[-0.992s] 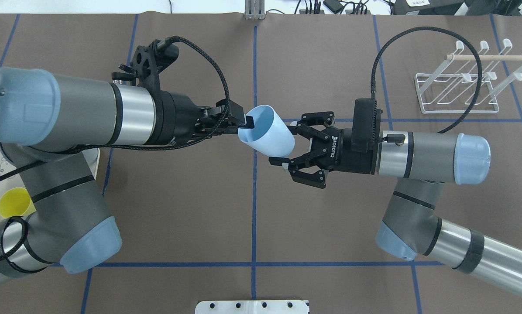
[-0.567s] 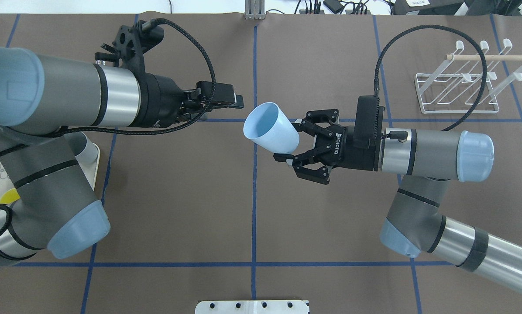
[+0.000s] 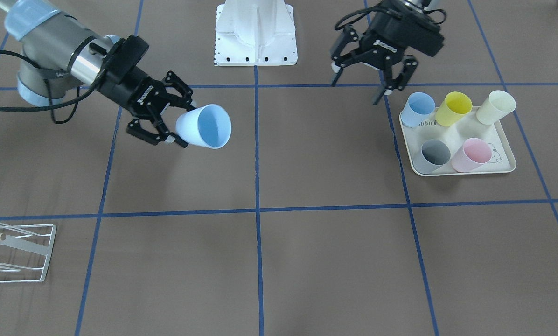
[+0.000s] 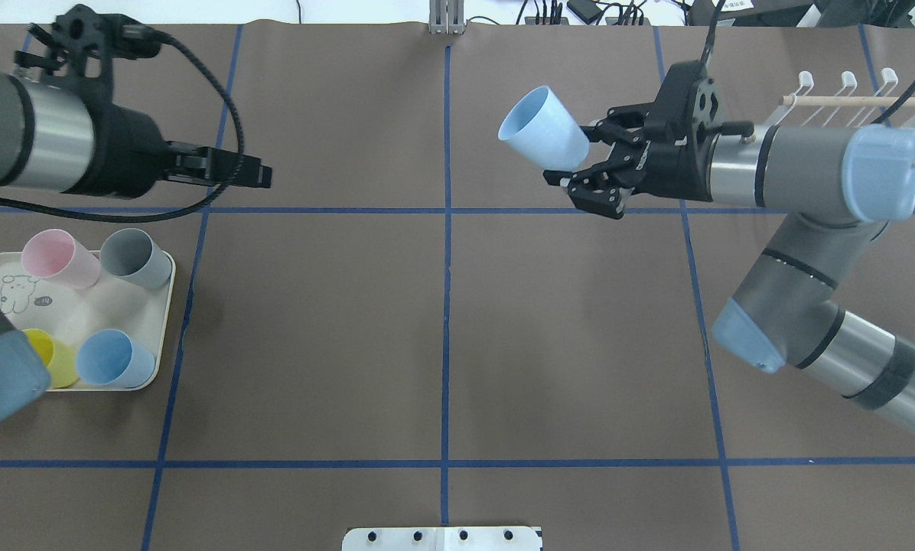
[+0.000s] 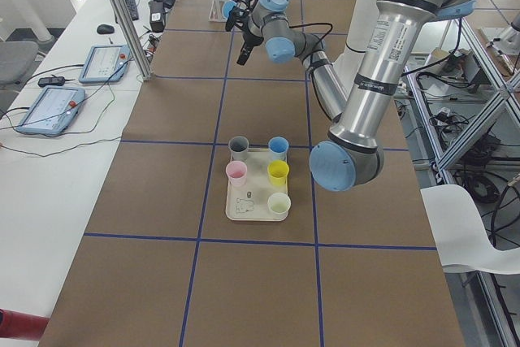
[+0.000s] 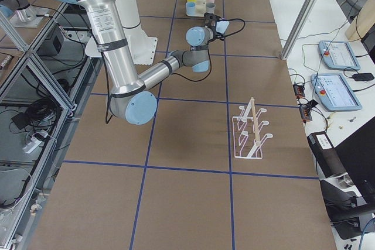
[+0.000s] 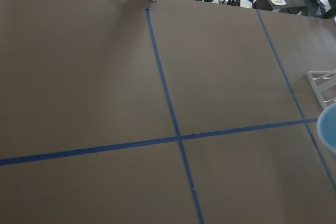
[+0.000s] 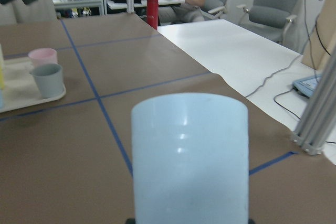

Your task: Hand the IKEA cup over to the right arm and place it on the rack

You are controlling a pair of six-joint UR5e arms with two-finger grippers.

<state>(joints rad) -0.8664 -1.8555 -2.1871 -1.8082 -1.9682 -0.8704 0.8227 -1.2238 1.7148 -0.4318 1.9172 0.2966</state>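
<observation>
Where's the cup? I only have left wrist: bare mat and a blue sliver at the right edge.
Observer: Right tool holds the light-blue cup by its base, in the air, mouth pointing away from the rack.
Operator: And the other one?
Observer: Left tool is open and empty, hanging near the tray.
Operator: Rack free?
Observer: Yes, the exterior right view shows no cups on it.

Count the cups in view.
6. One light-blue cup in the right gripper; five on the tray: blue cup, yellow cup, cream cup, grey cup, pink cup. None appears hidden.
</observation>
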